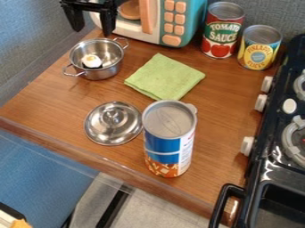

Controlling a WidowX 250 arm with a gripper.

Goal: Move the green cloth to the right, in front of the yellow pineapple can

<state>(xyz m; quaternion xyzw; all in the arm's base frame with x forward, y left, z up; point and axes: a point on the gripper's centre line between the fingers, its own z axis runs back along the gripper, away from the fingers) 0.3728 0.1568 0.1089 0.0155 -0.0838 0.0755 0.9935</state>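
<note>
"So, laying a clock face over the view, where's the gripper (92,31)?"

"Near eleven, at the top edge. Its two fingers stand wide apart, with nothing held between them."

"And what is it nearest to?"

"The steel pot (109,72), also at eleven, just below the fingertips as we see it. I can't tell how high they hang above the counter (51,100). The pot stands upright, its two handles pointing to about one and eight, and a toy egg (92,61) lies inside, with something dark beside it."

"What's around that?"

"A folded green cloth (166,77) lies flat toward twelve, with the teal and white toy microwave (191,20) beyond it. A red and green can (221,31) stands at one, a yellow can (259,48) at two."

"And lower down?"

"The lid (113,123) lies knob up at nine, just beside a tall blue canister (162,144), upright at five. The black stove (277,156) runs from two round to five."
</note>
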